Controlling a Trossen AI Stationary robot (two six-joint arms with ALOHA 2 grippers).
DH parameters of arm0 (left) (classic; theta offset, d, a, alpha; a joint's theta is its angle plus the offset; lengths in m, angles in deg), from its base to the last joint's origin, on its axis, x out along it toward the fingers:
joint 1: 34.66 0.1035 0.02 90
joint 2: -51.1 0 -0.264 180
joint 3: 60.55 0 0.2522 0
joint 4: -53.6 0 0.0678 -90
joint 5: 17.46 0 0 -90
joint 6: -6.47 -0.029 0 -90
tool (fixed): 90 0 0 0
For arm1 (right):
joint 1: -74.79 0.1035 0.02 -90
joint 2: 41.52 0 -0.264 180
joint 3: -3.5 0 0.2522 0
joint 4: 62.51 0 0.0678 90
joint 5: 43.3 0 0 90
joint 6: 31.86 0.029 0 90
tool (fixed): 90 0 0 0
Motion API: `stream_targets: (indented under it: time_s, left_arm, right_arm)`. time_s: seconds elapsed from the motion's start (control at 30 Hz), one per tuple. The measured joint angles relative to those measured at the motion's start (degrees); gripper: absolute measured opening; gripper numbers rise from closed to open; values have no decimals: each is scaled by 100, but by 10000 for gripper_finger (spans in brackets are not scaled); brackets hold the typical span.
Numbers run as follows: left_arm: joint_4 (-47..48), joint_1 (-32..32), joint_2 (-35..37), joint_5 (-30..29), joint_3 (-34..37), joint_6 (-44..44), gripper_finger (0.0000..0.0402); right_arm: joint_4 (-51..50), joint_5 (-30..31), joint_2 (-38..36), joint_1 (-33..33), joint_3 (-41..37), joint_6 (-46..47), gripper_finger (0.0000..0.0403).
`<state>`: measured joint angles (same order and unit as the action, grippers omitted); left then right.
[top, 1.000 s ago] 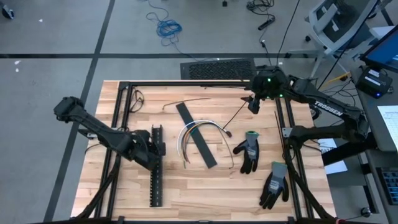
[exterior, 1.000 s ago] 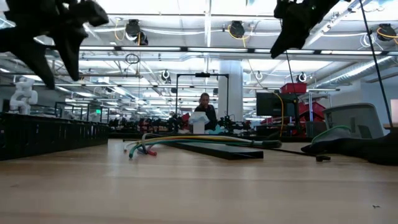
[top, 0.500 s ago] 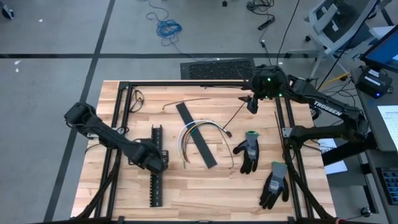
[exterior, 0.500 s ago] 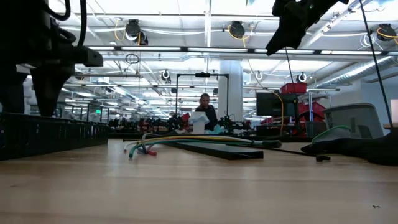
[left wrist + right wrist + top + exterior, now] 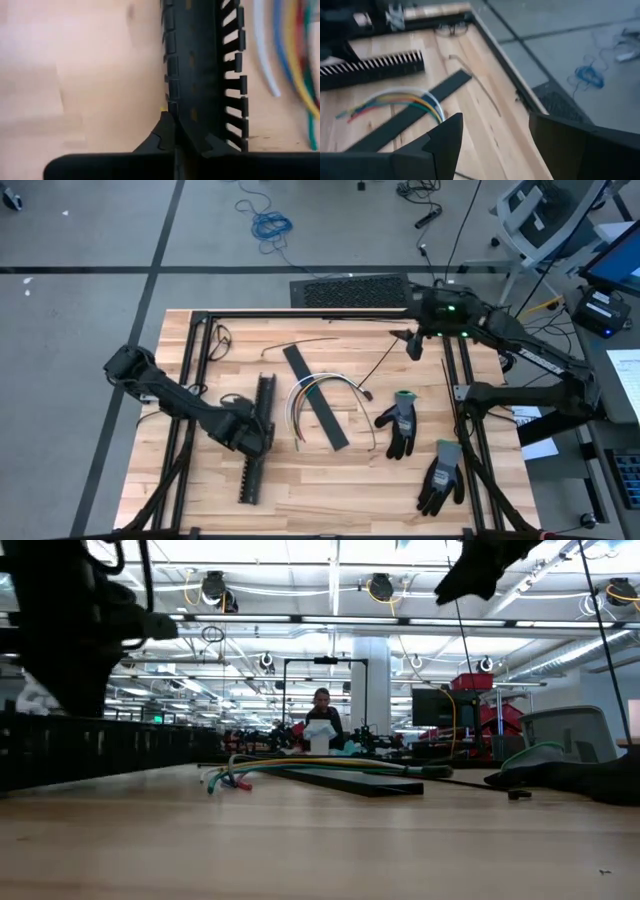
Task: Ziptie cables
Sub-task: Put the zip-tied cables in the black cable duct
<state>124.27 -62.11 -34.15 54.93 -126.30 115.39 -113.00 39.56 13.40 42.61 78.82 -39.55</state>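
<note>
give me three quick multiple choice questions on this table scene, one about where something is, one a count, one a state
1. Where does the flat black strip lie?
A. across the cables
B. on a glove
C. off the table

2. How many gloves are on the table?
A. one
B. two
C. four

3. What is the left gripper doing?
A. hanging open above the gloves
B. shut on the black slotted strip
C. holding the cables

Answers:
1 A, the strip crosses the curved bundle.
2 B, one glove sits near another glove.
3 B, its fingers pinch the slotted strip's edge.
</note>
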Motion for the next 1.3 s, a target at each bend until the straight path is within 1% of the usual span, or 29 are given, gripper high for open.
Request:
stream_targets:
  time_s: [0.13,0.2,0.27,0.37,0.43,0.5,0.57,0.6,0.7,0.8,0.9,0.97,1.1,1.13,1.2,1.3]
  left_arm:
    - [373,324,456,-326,0,-1263,4]
    - [474,524,797,-591,2,-1938,4]
    - [398,753,1193,-810,-46,-3186,3]
    - [320,1208,1623,-701,-231,-5418,2]
    - [126,1509,1760,-288,-352,-7076,2]
    - [-285,1803,1805,490,-470,-8620,2]
    - [-585,2037,1748,1327,-523,-9685,1]
    - [-741,2127,1664,1610,-549,-9946,1]
    - [-1213,2280,1256,2086,-586,-10174,1]
    - [-1735,2257,706,2517,-586,-9748,1]
    - [-2345,1963,205,3142,-586,-9330,0]
    - [-2499,1653,2,3391,-626,-9329,0]
    - [-2503,1149,-201,3391,-823,-9224,0]
    - [-2591,1077,-247,3302,-856,-9113,0]
    - [-2915,1029,-374,3173,-887,-8914,0]
    - [-3342,1120,-678,3124,-887,-8521,0]
  right_arm:
    - [-17,225,-495,1,4,244,222]
    - [-100,345,-712,0,4,461,222]
    - [-240,525,-910,2,4,664,222]
    - [-444,835,-1153,2,4,841,222]
    - [-552,1050,-1278,2,4,921,222]
    - [-628,1240,-1363,0,4,1049,222]
    - [-707,1385,-1409,-2,4,1215,222]
    - [-746,1452,-1421,-2,4,1307,222]
    - [-904,1480,-1428,-2,7,1605,222]
    - [-1089,1482,-1402,-2,7,1781,222]
    - [-1202,1485,-1373,-2,7,1812,222]
    - [-1219,1485,-1376,-2,7,1806,222]
    - [-1210,1495,-1378,-2,7,1747,222]
    - [-1208,1495,-1376,-2,7,1726,222]
    - [-1204,1494,-1376,-2,7,1644,222]
    - [-1184,1492,-1380,-2,7,1516,222]
